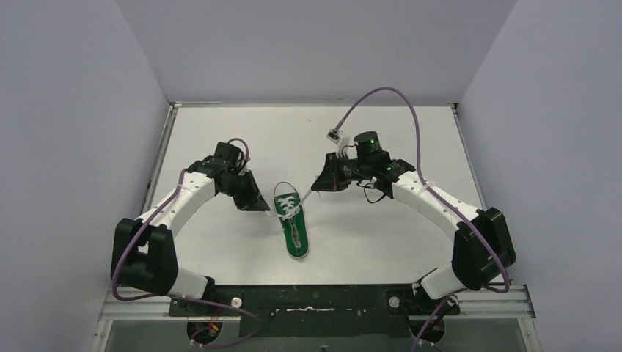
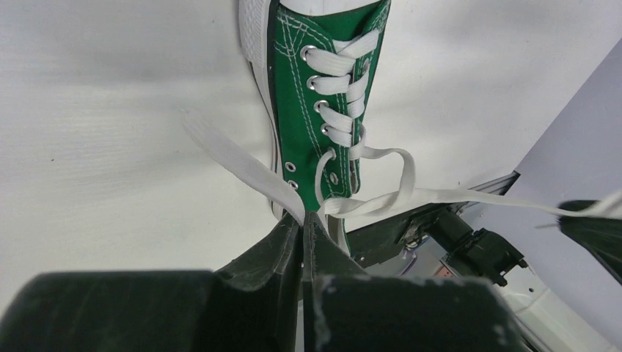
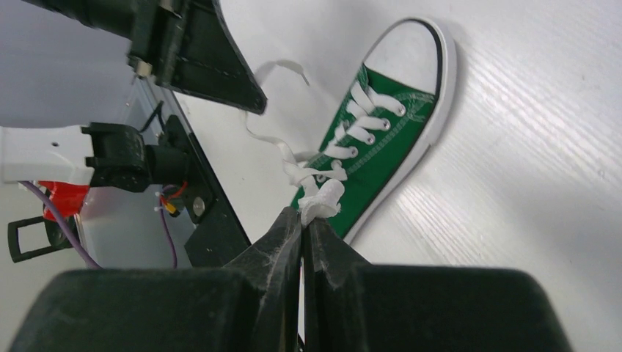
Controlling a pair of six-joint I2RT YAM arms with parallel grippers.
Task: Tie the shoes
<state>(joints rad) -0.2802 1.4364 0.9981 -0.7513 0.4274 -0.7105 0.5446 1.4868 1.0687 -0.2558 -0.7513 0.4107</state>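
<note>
Near the middle of the table (image 1: 220, 242), the green sneaker (image 1: 292, 224) lies flat on its sole, with its toe pointing away from the arm bases. Just left of the sneaker's laced part, the left gripper (image 2: 303, 220) has its jaws clenched on one white lace (image 2: 242, 165), whose free end sticks out into the air. To the right of the sneaker's toe, the right gripper (image 3: 303, 216) is also pressed together, pinching the other lace (image 3: 323, 199), which is bunched at its tips. Above the sneaker's top eyelets the two laces cross each other and run out to opposite sides.
</note>
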